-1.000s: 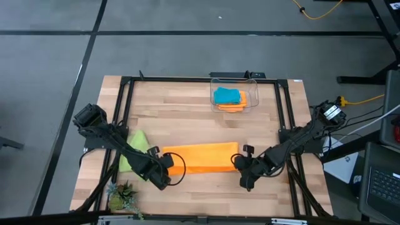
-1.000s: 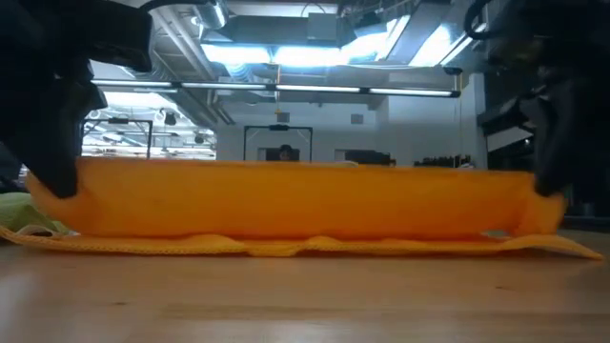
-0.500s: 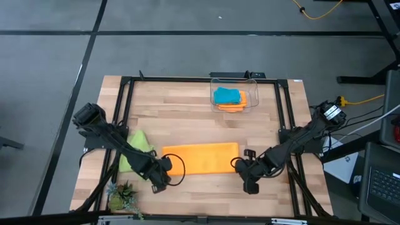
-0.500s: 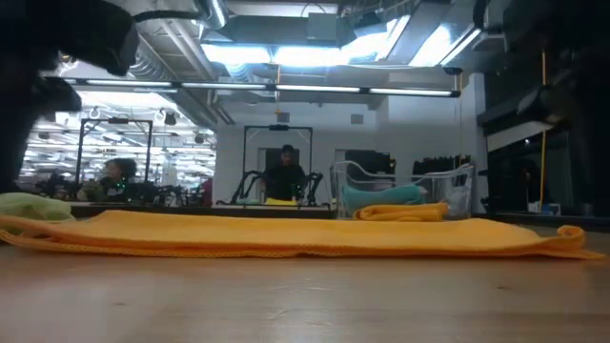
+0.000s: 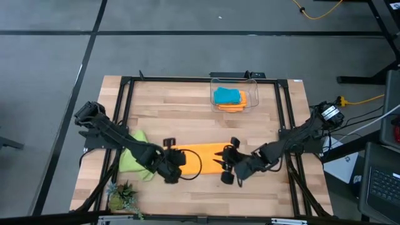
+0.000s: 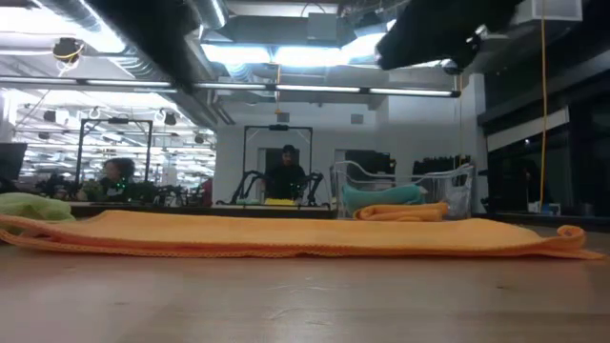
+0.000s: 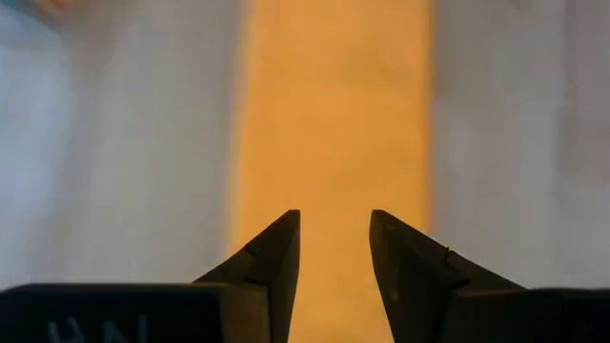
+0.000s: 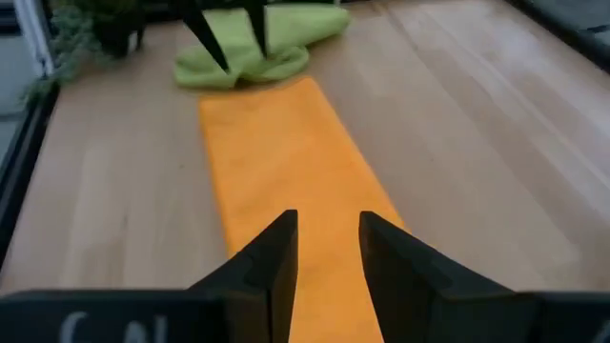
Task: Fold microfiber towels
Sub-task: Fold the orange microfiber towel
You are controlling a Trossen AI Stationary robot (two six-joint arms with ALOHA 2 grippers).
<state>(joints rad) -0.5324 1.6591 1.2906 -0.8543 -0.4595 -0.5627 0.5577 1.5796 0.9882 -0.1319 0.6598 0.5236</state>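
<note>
We see a long orange towel (image 5: 203, 156) folded into a flat strip on the wooden bench (image 5: 187, 106), lying parallel to the front edge and nearer to it than to the back. The left gripper (image 5: 182, 160) hovers over the strip's left end, and in its wrist view its two fingers (image 7: 272, 262) stand apart with bare orange cloth showing in the gap, so it is released and holds nothing. The right gripper (image 5: 220, 164) hangs over the strip's right half, fingers (image 8: 270, 257) likewise parted above the cloth, grasping nothing.

A crumpled lime green towel (image 5: 136, 156) sits just off the strip's left end, near the bench's left edge. At the front left corner stands a small green plant (image 5: 122, 197).

Toward the back edge, right of centre, a clear container (image 5: 252, 94) holds a turquoise towel (image 5: 226, 95) resting on a folded orange one (image 5: 234, 107).

From table height, the strip lies flat across the bench, and people show in the room far behind.
</note>
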